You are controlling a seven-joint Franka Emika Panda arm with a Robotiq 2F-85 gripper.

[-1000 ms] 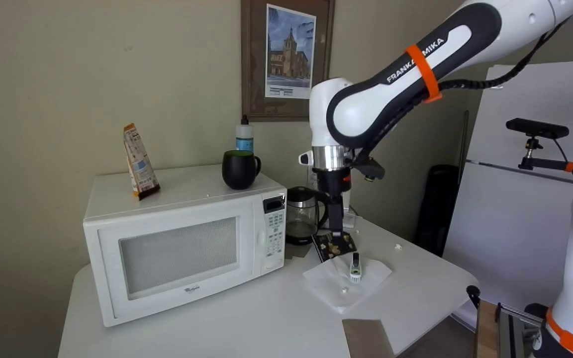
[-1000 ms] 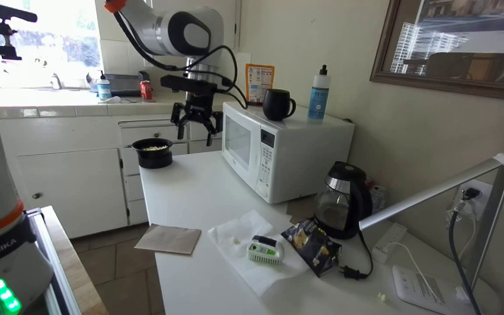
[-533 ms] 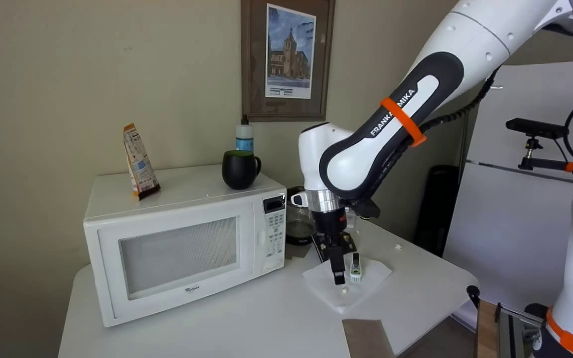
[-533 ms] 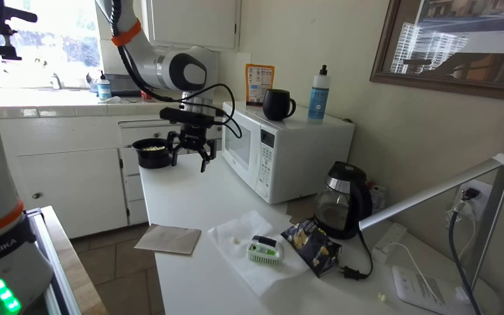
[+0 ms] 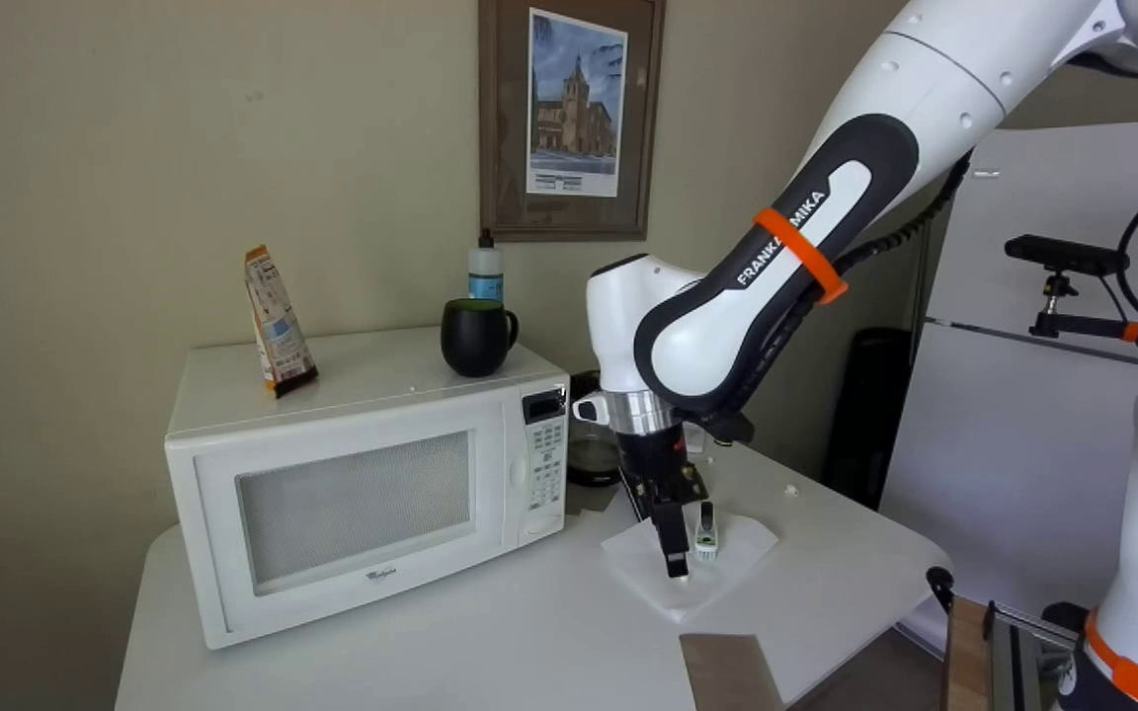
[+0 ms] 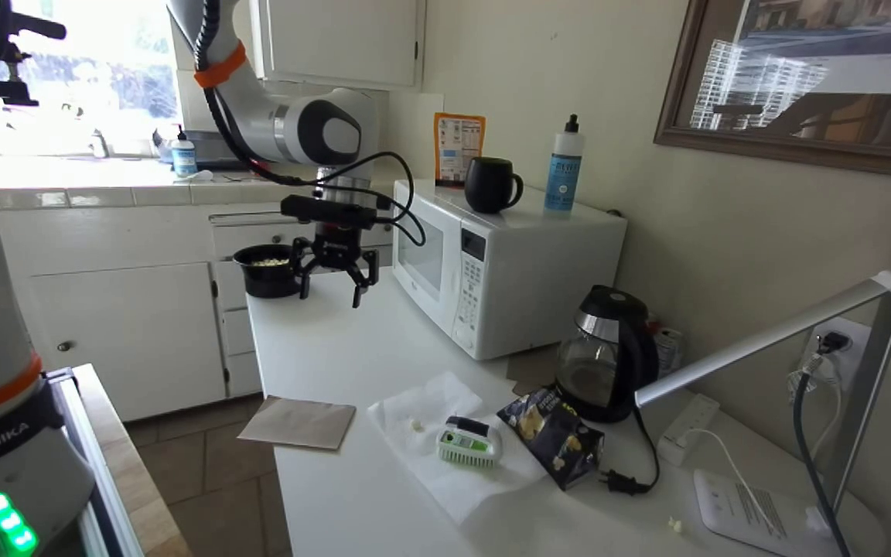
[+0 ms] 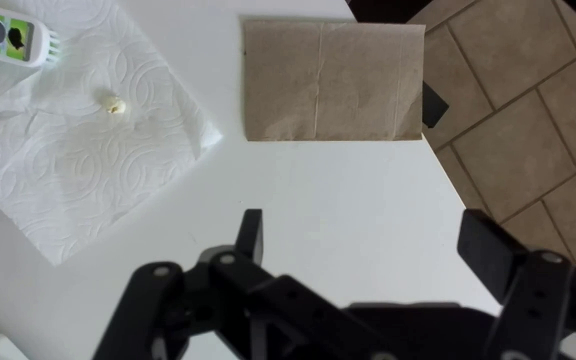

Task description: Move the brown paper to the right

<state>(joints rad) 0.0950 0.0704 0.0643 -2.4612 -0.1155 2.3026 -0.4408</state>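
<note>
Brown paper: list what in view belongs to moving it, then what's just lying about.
For the job:
brown paper, overhanging the edge of the table
open jaws

Just lying about:
scrub brush and popcorn piece on the paper towel
snack bag
black mug and soap bottle on the microwave

brown paper (image 7: 358, 82): dull brown, paler crease lines
paper towel (image 7: 93, 175): white, embossed loops
brush (image 6: 469, 445): white, green label, dark grip
jaws: black
worktop (image 5: 490, 642): plain white
mug (image 5: 473, 341): black, green inside from here
arm (image 5: 772, 276): white/black, orange bands
floor tiles (image 7: 523, 145): tan, darker grout
</note>
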